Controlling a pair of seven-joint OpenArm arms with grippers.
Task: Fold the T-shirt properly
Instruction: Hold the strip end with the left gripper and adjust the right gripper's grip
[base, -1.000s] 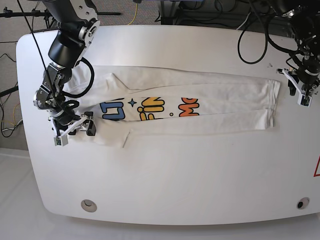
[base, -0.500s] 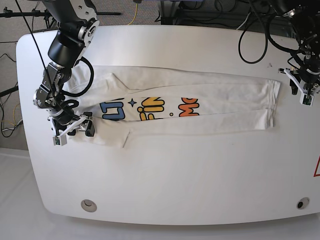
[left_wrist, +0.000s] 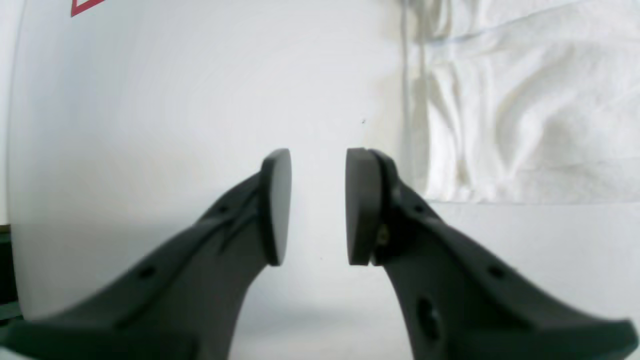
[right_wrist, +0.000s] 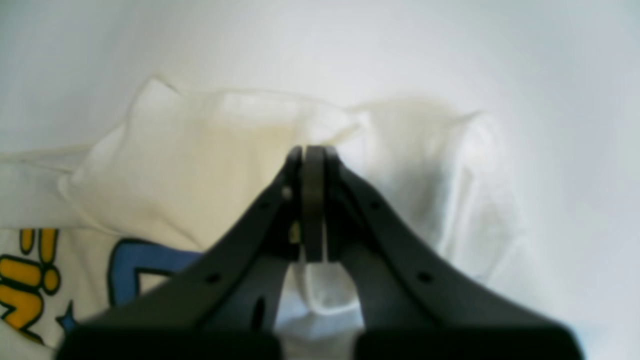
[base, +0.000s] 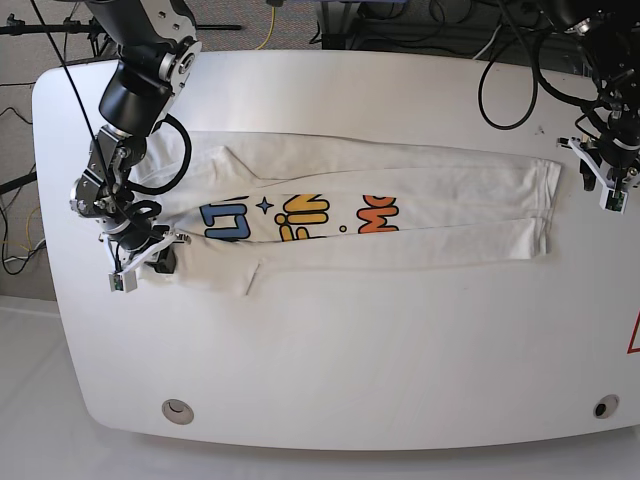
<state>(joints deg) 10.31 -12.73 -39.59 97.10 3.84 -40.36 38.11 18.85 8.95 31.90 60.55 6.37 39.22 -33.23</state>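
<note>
- T-shirt lies as a long folded strip across the white table, seen whole only from the base
- Right gripper: its wrist view shows jaws pressed together on the cloth's end
- Left gripper: jaws apart, empty, beside the hem

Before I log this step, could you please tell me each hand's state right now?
Left hand: open, empty, beside the T-shirt.
Right hand: closed on the T-shirt's edge.
</note>
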